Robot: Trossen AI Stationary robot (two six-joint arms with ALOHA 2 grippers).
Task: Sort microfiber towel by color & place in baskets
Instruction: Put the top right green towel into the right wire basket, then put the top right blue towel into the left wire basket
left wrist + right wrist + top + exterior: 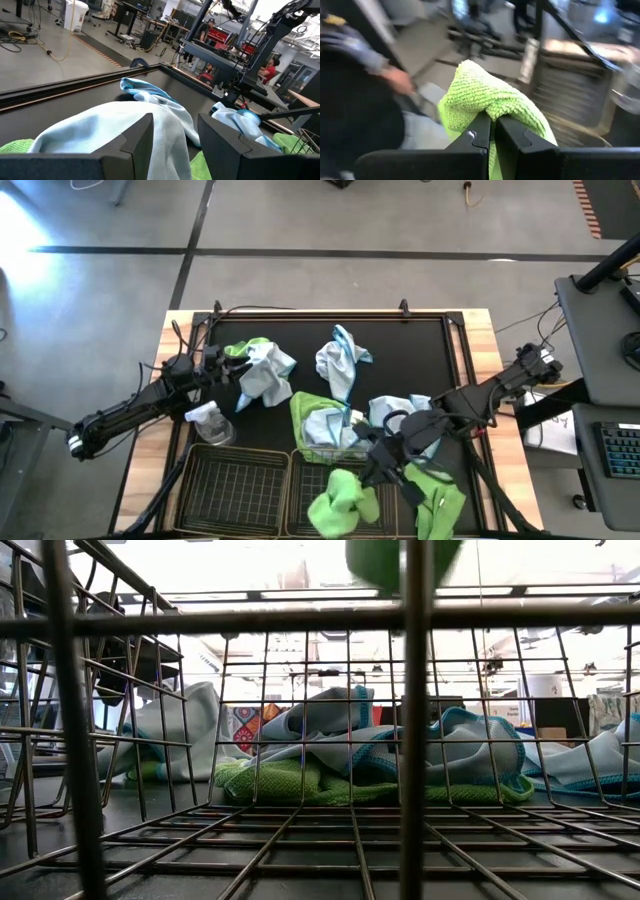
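Note:
My right gripper [374,470] [492,121] is shut on a lime green towel [338,502], which hangs over the right wire basket [312,472]; its lower end shows at the top of the low view [385,560]. The left basket [235,485] sits beside it. My left gripper [228,360] [175,132] is open, its fingers on either side of a pale blue towel [115,125] that lies on a green one [240,348]. More towels lie on the black mat: blue [340,358], blue [398,412], blue on green [318,423], green [442,502]. My right gripper pinches a bunched fold at the top of the green towel [487,107] between its two fingers, from above. The towel is lifted and hangs slack below the fingers over the right basket. My left gripper stands over the blue towel; whether it touches the cloth, I cannot tell.
A small clear spray bottle [210,420] lies on the mat between the left arm and the left basket. The black mat [430,350] has bare room at its far right. The wooden table edge [170,340] frames the mat.

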